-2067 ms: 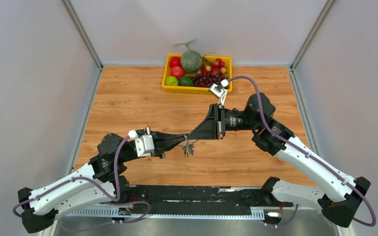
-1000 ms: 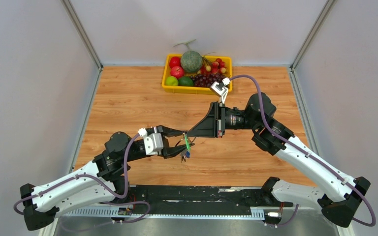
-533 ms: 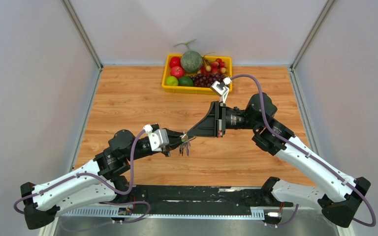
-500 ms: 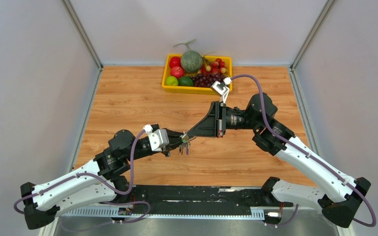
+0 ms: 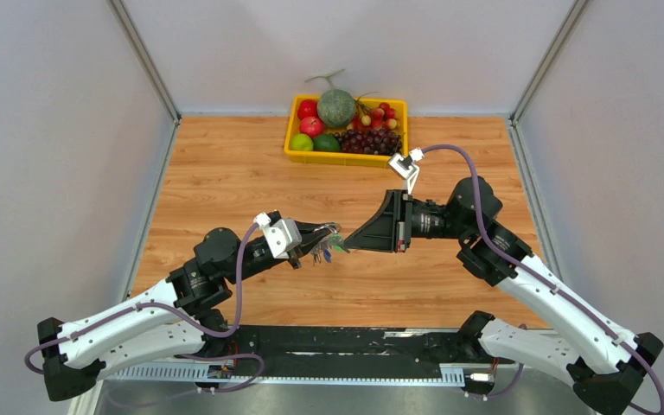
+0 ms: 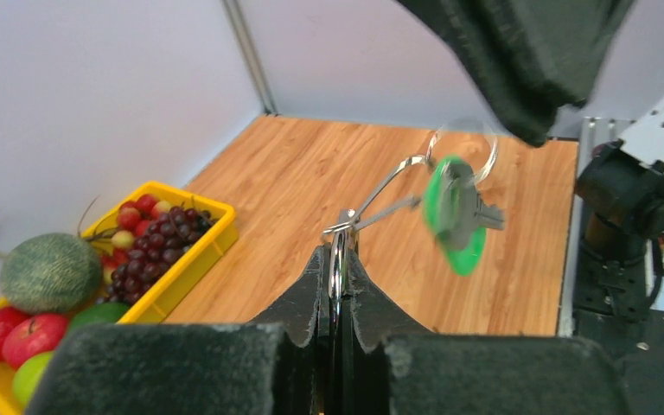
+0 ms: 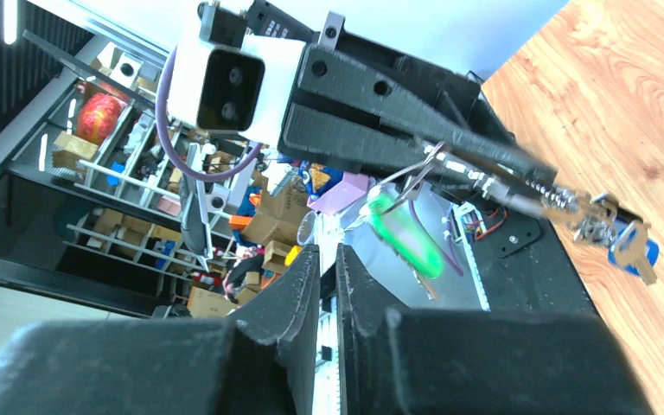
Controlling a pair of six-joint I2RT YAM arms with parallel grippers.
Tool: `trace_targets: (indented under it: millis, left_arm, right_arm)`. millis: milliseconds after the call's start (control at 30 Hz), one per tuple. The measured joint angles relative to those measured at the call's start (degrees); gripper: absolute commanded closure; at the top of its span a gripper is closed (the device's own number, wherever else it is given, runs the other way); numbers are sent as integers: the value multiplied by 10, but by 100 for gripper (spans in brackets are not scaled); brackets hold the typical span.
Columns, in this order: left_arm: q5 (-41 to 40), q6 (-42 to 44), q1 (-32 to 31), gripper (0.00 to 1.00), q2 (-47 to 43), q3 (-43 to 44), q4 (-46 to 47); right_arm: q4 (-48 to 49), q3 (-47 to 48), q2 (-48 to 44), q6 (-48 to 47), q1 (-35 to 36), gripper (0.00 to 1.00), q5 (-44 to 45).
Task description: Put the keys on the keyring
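Left hand point(image 5: 322, 233): closed on the keyring point(image 6: 338, 246), pinched edge-on between its fingertips, up off the counter point(image 5: 225, 181).
Keys point(image 5: 328, 248): the bunch dangles just beyond the Left hand's tips. The green-headed key point(image 6: 451, 212) is outermost, its long axis hanging roughly across the line between the hands. The blue-headed key point(image 7: 635, 246) hangs lower.
Right hand point(image 5: 350, 245): jaws a slit apart, gripping nothing; its tip is just beside the bunch, nose to nose with the other hand.
Deciding relation: the Keys lie straight ahead of the free Right hand.
Surroundings: yellow fruit tray point(image 5: 346, 158) well beyond both hands, and nothing in between.
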Motion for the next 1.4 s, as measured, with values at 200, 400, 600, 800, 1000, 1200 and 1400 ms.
trace_targets:
  millis: [200,400,600,800,1000,1200,1400]
  left_arm:
    - [-39,6,0,100,7,0,-6]
    - [-66,8,0,100,7,0,-6]
    - [-85,9,0,100,7,0,-6]
    - [-114,4,0,100,26,27,-18]
    - [-167,-15,0,100,83,80,-46]
    - [-231,-34,0,100,162,110,-85]
    - [-293,-48,0,100,220,123,-130]
  right_arm:
    - [-39,-14,-39,-33,-17,41,-5]
    - [-75,-34,-62,-59,-31,40,-5]
    - [-111,-40,-60,-97,-34,38,12]
    - [-165,-42,-45,-163,-35,34,89]
    - [-190,-78,-45,-196,-35,34,180]
    - [-230,-109,-46,-209,-35,32,281]
    - [-263,-118,-47,-211,-35,30,380]
